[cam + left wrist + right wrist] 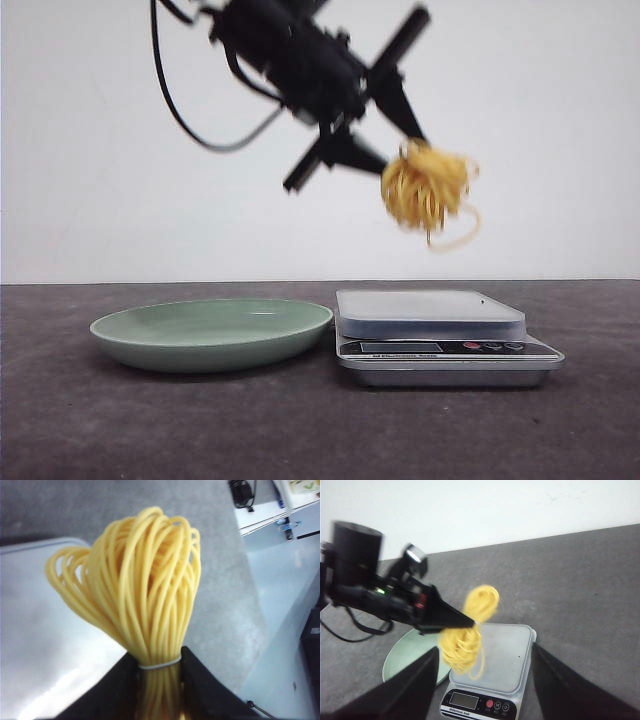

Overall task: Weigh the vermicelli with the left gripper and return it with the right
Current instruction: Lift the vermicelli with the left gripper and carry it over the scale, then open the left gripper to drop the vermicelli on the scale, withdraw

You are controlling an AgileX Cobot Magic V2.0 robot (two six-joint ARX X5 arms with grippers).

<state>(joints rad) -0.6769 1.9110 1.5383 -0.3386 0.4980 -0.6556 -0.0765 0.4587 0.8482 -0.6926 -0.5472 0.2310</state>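
Observation:
My left gripper (392, 148) is shut on the vermicelli (425, 185), a yellow nest of thin strands, and holds it high in the air above the silver kitchen scale (430, 312). In the left wrist view the strands (145, 590) are pinched between the two black fingers (210, 690) at a white band. In the right wrist view the vermicelli (467, 630) hangs over the scale platform (505, 655). The pale green plate (212, 333) sits empty left of the scale. My right gripper (485, 680) is open and empty, held back well away from the scale.
The scale's display and buttons (440, 348) face the front. The dark grey table (320, 430) ends at a white wall behind. The left arm's cables (170, 100) hang at the upper left.

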